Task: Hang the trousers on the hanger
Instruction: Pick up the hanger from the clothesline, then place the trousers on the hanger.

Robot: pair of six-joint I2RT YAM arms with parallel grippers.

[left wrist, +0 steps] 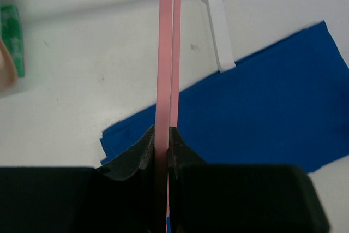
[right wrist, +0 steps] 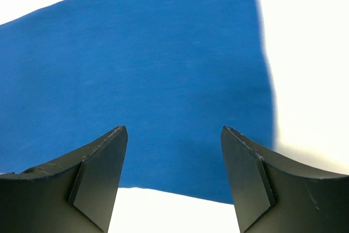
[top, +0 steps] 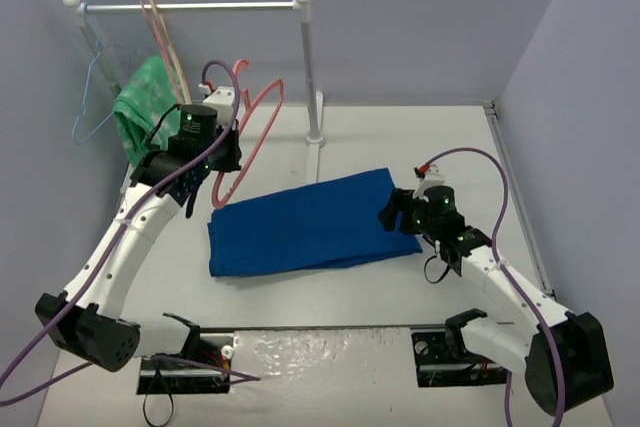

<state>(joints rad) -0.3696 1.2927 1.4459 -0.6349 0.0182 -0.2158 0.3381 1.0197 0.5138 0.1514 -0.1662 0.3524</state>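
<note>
The royal-blue trousers (top: 305, 222) lie folded flat in the middle of the table; they also show in the left wrist view (left wrist: 262, 113) and the right wrist view (right wrist: 152, 69). The pink hanger (top: 255, 122) is held up above the trousers' left end, hook toward the rail. My left gripper (top: 222, 159) is shut on the hanger's bar (left wrist: 166, 69). My right gripper (top: 392, 215) is open and empty, its fingers (right wrist: 103, 162) just above the trousers' right end.
A white clothes rail (top: 190, 7) on a post (top: 310, 77) stands at the back. A green patterned cloth (top: 145, 107), a thin light-blue wire hanger (top: 95, 97) and a beige hanger (top: 165, 42) hang on it at the left.
</note>
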